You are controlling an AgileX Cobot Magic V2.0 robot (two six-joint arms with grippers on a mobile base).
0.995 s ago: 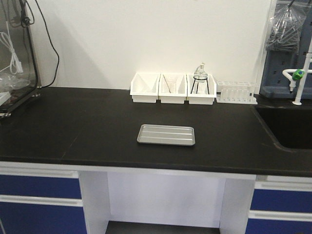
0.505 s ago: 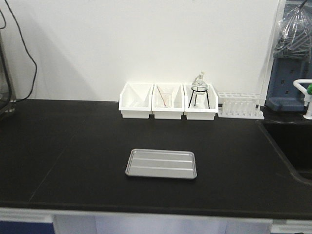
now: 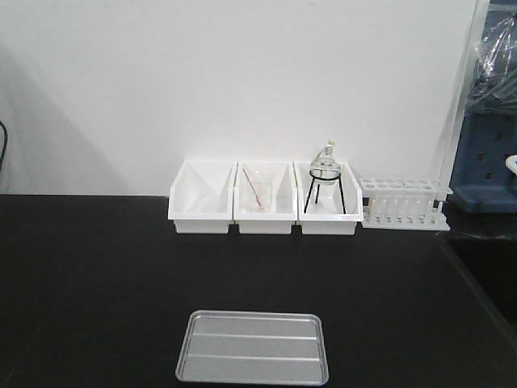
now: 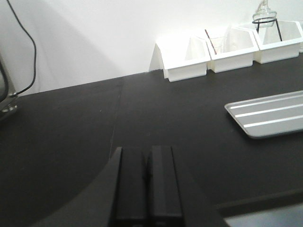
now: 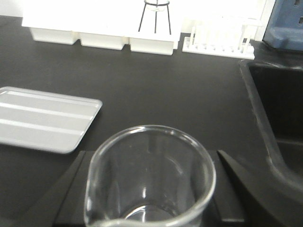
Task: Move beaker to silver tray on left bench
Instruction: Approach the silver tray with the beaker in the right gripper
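The clear glass beaker (image 5: 149,177) fills the bottom of the right wrist view, upright, spout toward the camera. My right gripper (image 5: 149,198) is shut on the beaker, one black finger on each side. The silver tray (image 3: 253,347) lies flat on the black left bench (image 3: 97,275), near its front edge; it also shows as the tray (image 5: 45,118) left of the beaker and as the tray (image 4: 270,113) at the right of the left wrist view. My left gripper (image 4: 147,182) hangs above bare worktop, left of the tray, shut and holding nothing. Neither gripper shows in the front view.
Three white bins (image 3: 262,206) line the back wall; the middle one holds a pinkish beaker with a rod (image 3: 258,190), the right one a flask on a black tripod (image 3: 325,182). A test tube rack (image 3: 401,202) stands right of them. A black sink (image 5: 279,109) lies at the right.
The front view has moved closer to the bench and slightly right: the tray has slid down toward the frame's bottom and the bins look larger. The bench items themselves have not moved.
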